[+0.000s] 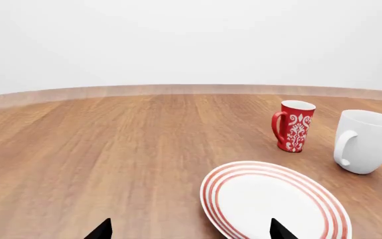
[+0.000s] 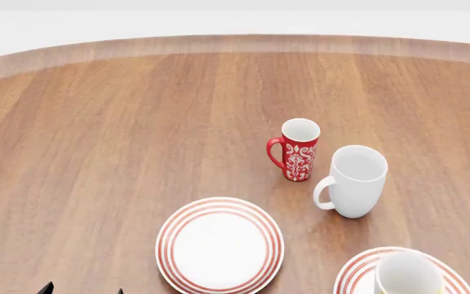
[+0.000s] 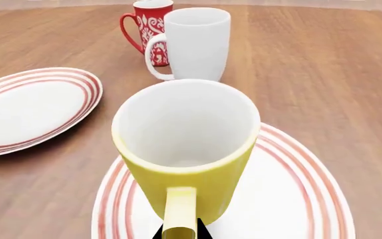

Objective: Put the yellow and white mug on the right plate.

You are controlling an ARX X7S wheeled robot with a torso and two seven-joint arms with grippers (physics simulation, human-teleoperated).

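Yellow outside and white within, the yellow and white mug (image 3: 185,154) is standing upright on the right plate (image 3: 297,199), its handle pointing toward the right wrist camera; the right pincer (image 3: 179,233) is showing only as two dark tips at the frame edge on either side of that handle, and whether they are pressing it or merely flanking it is not something I can tell; the lower end of the handle is running out of frame. In the head view the same mug (image 2: 409,275) and its plate (image 2: 357,275) are being cut off at the bottom edge, so only the rim and part of the red rings are visible. The left pincer (image 1: 189,230) is appearing as two black tips spread wide apart with nothing between them, open above the wood-grain worktop (image 2: 120,135); the arms themselves are out of sight in every view. The left plate (image 2: 220,244) is lying whole in the head view, well apart from the right one, though the left wrist view is clipping its near edge. The red mug (image 2: 298,149) is bearing a white ornamental pattern with no readable lettering; the white mug (image 2: 354,180) is standing just beside it, partly hiding it in the right wrist view; no brand or writing is showing on any piece.
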